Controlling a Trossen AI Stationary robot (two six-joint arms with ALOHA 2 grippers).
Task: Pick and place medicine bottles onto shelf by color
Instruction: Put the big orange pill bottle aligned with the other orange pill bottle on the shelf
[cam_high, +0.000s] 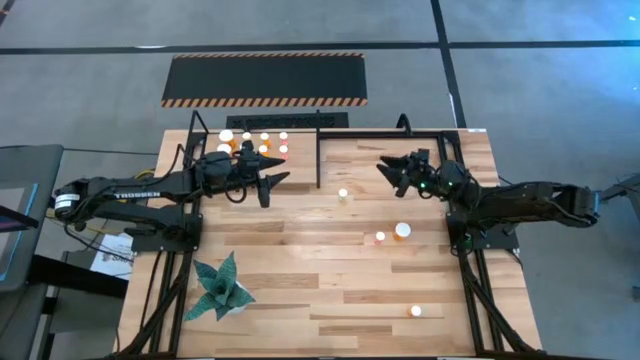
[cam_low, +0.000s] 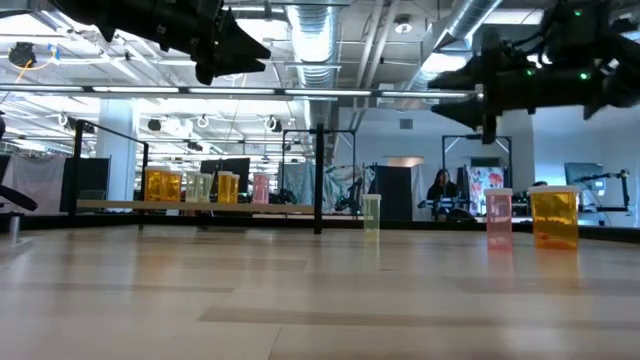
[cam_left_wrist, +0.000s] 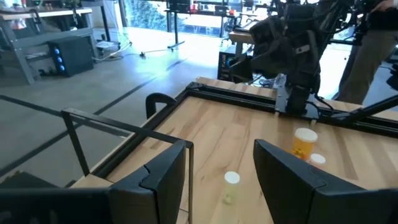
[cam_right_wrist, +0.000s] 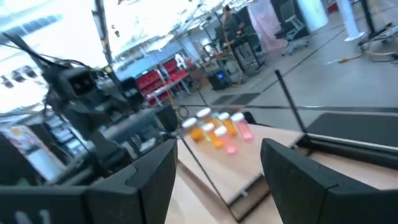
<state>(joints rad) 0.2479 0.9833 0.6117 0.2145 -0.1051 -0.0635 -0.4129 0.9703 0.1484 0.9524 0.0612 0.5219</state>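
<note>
Several medicine bottles (cam_high: 255, 142) with white caps stand on the shelf (cam_high: 300, 160) at the table's far left; they also show in the low view (cam_low: 205, 187) and the right wrist view (cam_right_wrist: 217, 132). Loose bottles stand on the table: a pale one (cam_high: 343, 195), a pink one (cam_high: 380, 237), an orange one (cam_high: 402, 231) and a small one (cam_high: 415, 311) near the front. My left gripper (cam_high: 272, 186) hovers open and empty beside the shelf. My right gripper (cam_high: 388, 172) hovers open and empty at the far right, facing it.
A potted green plant (cam_high: 222, 288) stands at the near left. A black panel with hazard-striped edges (cam_high: 265, 80) lies beyond the table. Black frame rails (cam_high: 400, 132) run along the far edge, and a post (cam_low: 318, 180) stands at the shelf's right end.
</note>
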